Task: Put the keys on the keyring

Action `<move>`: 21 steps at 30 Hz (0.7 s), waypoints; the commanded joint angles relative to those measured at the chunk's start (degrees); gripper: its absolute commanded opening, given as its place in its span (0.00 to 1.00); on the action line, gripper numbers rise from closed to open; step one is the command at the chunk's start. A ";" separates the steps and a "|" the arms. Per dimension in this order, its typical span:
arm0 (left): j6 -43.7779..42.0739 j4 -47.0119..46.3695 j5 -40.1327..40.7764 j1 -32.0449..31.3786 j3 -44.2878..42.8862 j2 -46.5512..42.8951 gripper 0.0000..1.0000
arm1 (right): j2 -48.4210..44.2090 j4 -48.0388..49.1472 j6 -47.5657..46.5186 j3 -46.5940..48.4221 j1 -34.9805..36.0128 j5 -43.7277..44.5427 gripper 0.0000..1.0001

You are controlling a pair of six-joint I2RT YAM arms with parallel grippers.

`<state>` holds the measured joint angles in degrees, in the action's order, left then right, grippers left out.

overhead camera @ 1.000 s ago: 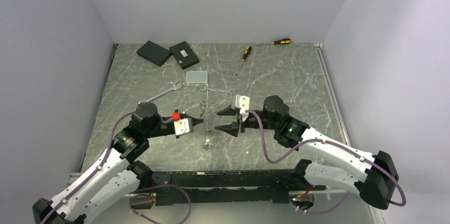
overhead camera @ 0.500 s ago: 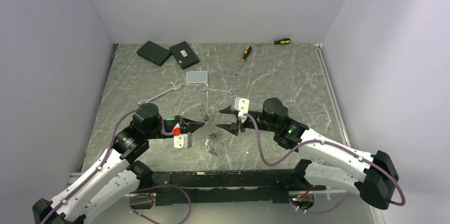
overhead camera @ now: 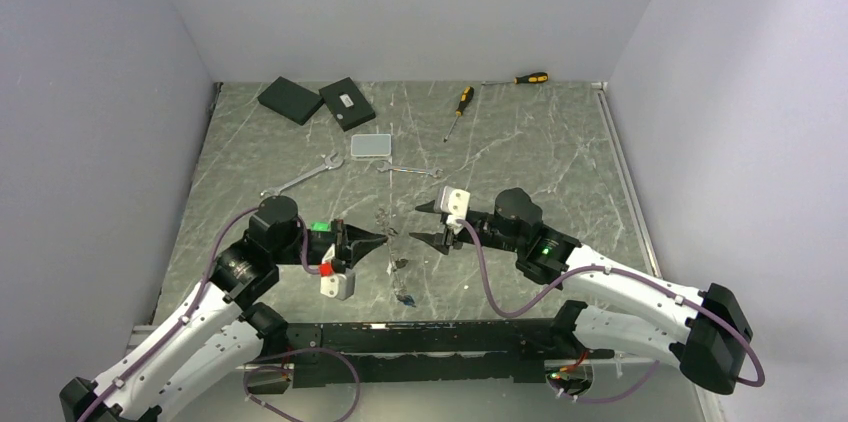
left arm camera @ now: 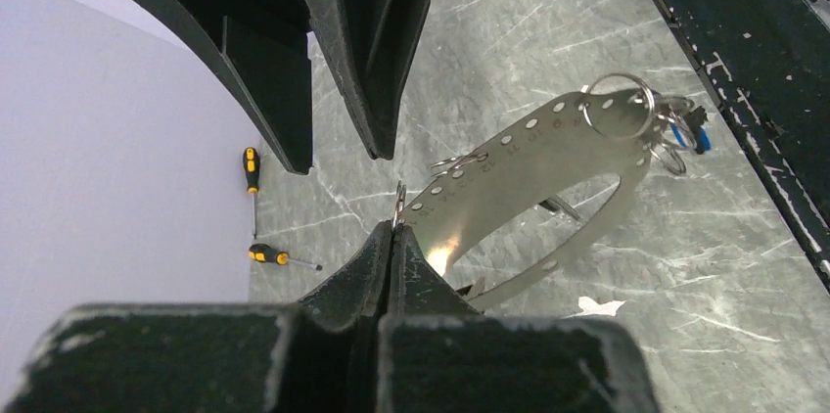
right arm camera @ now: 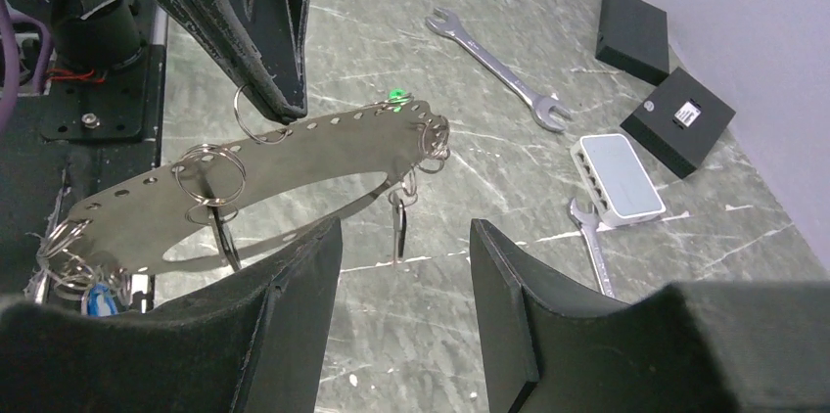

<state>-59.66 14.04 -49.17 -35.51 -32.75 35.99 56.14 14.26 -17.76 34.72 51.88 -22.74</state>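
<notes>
The keyring [left arm camera: 548, 154] is a thin flat silvery loop with a row of small holes, held in the air and carrying several small split rings. My left gripper [left arm camera: 396, 225] is shut on its edge beside a small split ring [left arm camera: 399, 200]. Keys with a blue tag [left arm camera: 695, 131] hang at the loop's far end. In the right wrist view the loop [right arm camera: 294, 144] spans the left half, with a key [right arm camera: 396, 227] hanging from it and the blue tag [right arm camera: 98, 300] low on the left. My right gripper [right arm camera: 403, 232] is open and empty, facing the loop. From above, the left gripper [overhead camera: 386, 234] and right gripper [overhead camera: 417, 224] nearly meet.
Two silver wrenches [overhead camera: 300, 178] [overhead camera: 410, 171] lie behind the grippers. A small pale box [overhead camera: 370, 145], two black boxes [overhead camera: 290, 99] [overhead camera: 347, 102] and two yellow-and-black screwdrivers [overhead camera: 460, 102] [overhead camera: 530, 78] lie at the back. The black base rail [overhead camera: 400, 337] runs along the near edge.
My left wrist has rolled, so its camera mount now hangs below. The loop has tipped and its hanging keys have swung toward the near edge. The right gripper has edged slightly back, still open.
</notes>
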 commanded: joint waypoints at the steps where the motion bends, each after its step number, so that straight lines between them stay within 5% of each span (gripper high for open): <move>1: -1.73 -3.22 -2.35 -0.18 -0.41 -0.60 0.00 | -0.82 3.24 -1.13 -0.02 0.42 1.25 0.54; 10: 11.05 -4.78 6.44 -0.17 -3.47 3.93 0.00 | -0.74 4.73 1.31 0.48 0.51 4.01 0.54; 16: 21.57 -9.02 27.07 2.04 -4.73 11.95 0.00 | -1.35 6.08 3.05 0.19 0.51 3.27 0.54; 21: 28.45 -13.31 35.35 6.03 -4.44 11.57 0.00 | 1.50 6.06 6.82 2.43 0.51 -0.32 0.54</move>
<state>-39.66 9.10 -24.45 -32.18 -34.50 49.36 56.29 16.86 -14.81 34.72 52.07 -20.16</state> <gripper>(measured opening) 0.011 0.542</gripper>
